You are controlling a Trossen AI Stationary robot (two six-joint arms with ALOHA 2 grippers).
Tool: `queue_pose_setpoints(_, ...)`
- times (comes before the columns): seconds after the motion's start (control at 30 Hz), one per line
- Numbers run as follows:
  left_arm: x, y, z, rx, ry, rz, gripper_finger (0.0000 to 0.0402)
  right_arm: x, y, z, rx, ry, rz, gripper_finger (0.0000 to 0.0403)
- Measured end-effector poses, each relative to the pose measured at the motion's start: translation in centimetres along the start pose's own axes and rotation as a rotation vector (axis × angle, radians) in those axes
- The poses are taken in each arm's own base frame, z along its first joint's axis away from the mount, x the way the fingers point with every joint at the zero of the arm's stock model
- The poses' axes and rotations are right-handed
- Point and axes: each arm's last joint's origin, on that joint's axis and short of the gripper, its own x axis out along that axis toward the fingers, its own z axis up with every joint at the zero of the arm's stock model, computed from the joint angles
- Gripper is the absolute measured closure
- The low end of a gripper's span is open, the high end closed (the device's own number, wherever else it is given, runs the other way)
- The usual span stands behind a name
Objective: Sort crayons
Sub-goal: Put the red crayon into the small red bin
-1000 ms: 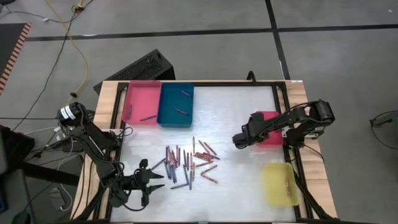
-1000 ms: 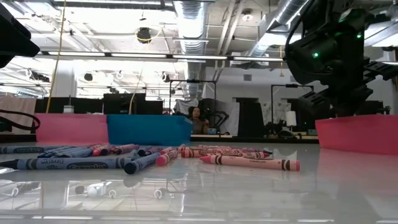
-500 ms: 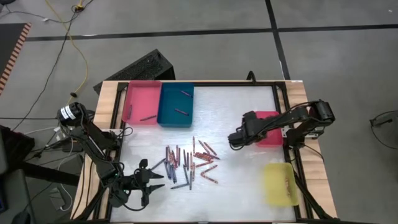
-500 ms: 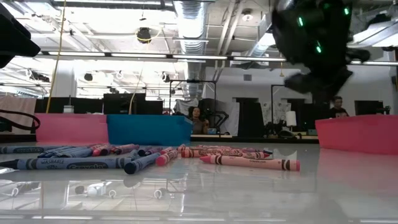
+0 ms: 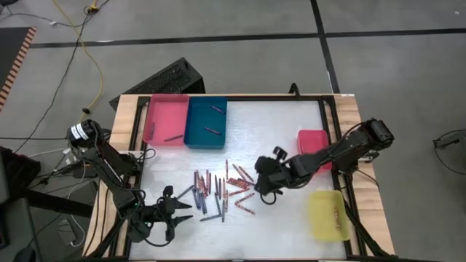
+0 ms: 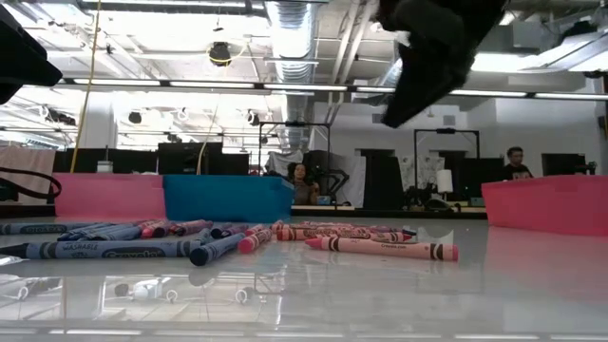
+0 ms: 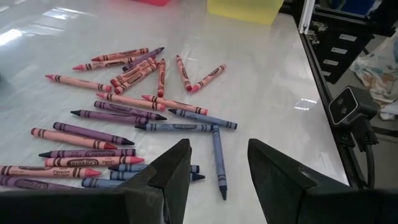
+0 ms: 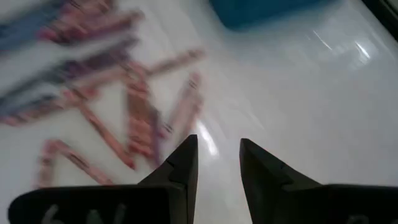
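Note:
Several crayons (image 5: pixel 222 189) lie flat and loose in a pile on the white table top, also seen in the low view (image 6: pixel 228 239) and the left wrist view (image 7: pixel 130 118). My right gripper (image 5: pixel 263 189) hovers just right of the pile, slanting down, open and with nothing in it (image 8: pixel 217 155). The right wrist view shows the crayons (image 8: pixel 124 106) blurred ahead of it. My left gripper (image 5: pixel 186 212) waits open at the pile's near left, well above the table, nothing between its fingers (image 7: pixel 217 165).
A pink tray (image 5: pixel 166 120) and a blue tray (image 5: pixel 206 122) stand at the far left, each with a crayon or two inside. A red tray (image 5: pixel 313 140) sits at the right edge, a yellow tray (image 5: pixel 328 215) at the near right. Bare table lies between pile and trays.
My right gripper has left the red tray and gone toward the table's left and near edge, up to the crayon pile, rolling and tipping as it went. The crayons and my left gripper have kept still.

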Motion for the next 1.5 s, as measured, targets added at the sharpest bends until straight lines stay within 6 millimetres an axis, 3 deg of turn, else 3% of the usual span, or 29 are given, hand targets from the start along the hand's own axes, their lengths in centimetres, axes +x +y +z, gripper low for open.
queue_pose_setpoints(0.2,0.0,0.0,0.0,-0.011,0.004,-0.003,0.0253,1.4,0.9,-0.5,-0.028,-0.102,0.134,0.029)
queue_pose_setpoints(0.53,0.0,0.0,0.0,-0.003,0.003,0.0,0.0253,4.0,0.7,-3.0,0.03,-0.156,0.162,0.029)
queue_pose_setpoints(0.97,0.0,0.1,0.0,-0.003,0.004,0.004,0.0253,9.1,1.6,-5.7,0.003,-0.065,0.082,0.029)
queue_pose_setpoints(1.33,0.0,0.1,-0.1,-0.007,0.008,0.007,0.0253,11.2,1.3,-6.7,0.048,-0.007,0.037,0.029)
queue_pose_setpoints(1.5,0.0,0.1,-0.1,-0.011,0.011,0.008,0.0253,11.3,1.1,-7.1,0.096,0.029,0.01,0.0314)
